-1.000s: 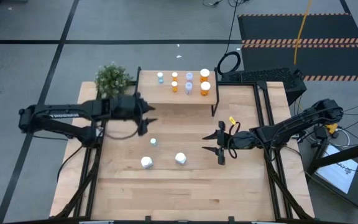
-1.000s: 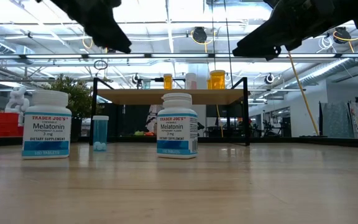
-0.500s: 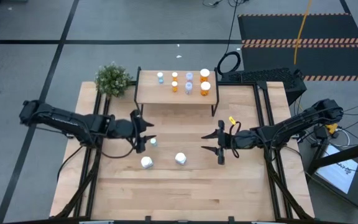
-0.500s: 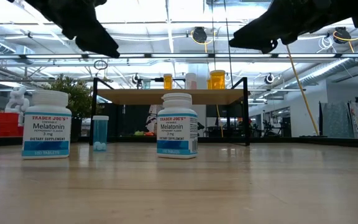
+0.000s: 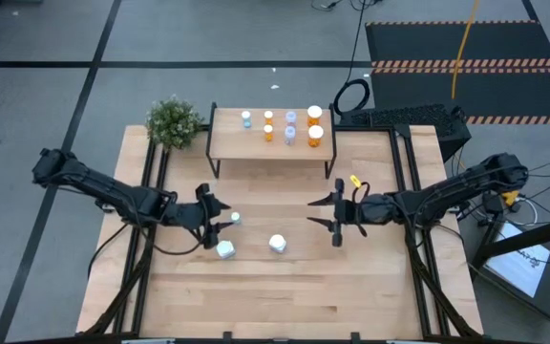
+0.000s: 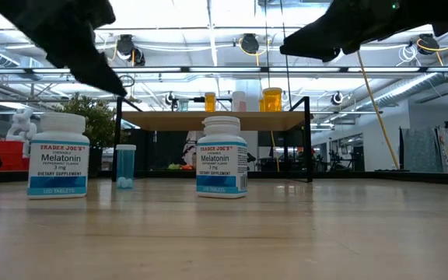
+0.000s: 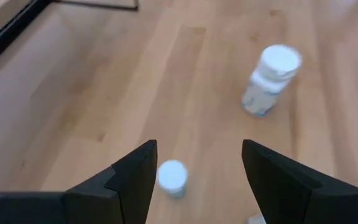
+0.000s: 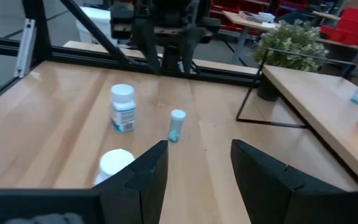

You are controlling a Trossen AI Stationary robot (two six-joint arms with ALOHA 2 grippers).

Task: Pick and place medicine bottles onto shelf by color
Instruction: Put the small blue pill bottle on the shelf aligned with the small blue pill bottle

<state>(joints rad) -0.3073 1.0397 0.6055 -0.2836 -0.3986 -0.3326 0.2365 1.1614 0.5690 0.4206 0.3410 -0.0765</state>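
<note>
A: Three bottles are off the shelf (image 5: 273, 145) right now, all on the table (image 5: 285, 287) in front of it. You have a small blue bottle (image 5: 235, 218) nearest the shelf, and two larger white bottles beyond it: one (image 5: 225, 250) on the left arm's side, the other (image 5: 277, 244) nearer the middle.

B: And on the shelf itself?

A: Seven bottles stand there. You can see a pale blue one (image 5: 246, 119) at the end nearest the plant (image 5: 173, 122), then two small orange ones (image 5: 268, 133), two lavender ones (image 5: 290, 134), and two bigger orange ones (image 5: 315, 135) at the far end from the plant.

B: Where is my left gripper?

A: Your left gripper (image 5: 212, 221) hovers in front of the shelf, just beside the small blue bottle and close to the left-hand white bottle. Its fingers (image 7: 137, 180) stand apart with nothing between them. From the wrist, the blue bottle (image 7: 172, 177) shows in the gap under them, and a white bottle (image 7: 270, 79) stands farther off.

B: And the right one?

A: Your right gripper (image 5: 329, 212) hangs above the table in front of the shelf's other end, well apart from the bottles. Its fingers (image 8: 139, 180) are parted too, and it has hold of nothing. Its wrist camera looks across at the blue bottle (image 8: 176, 125) and both white ones, with the shelf's edge (image 8: 328, 118) to one side.
</note>
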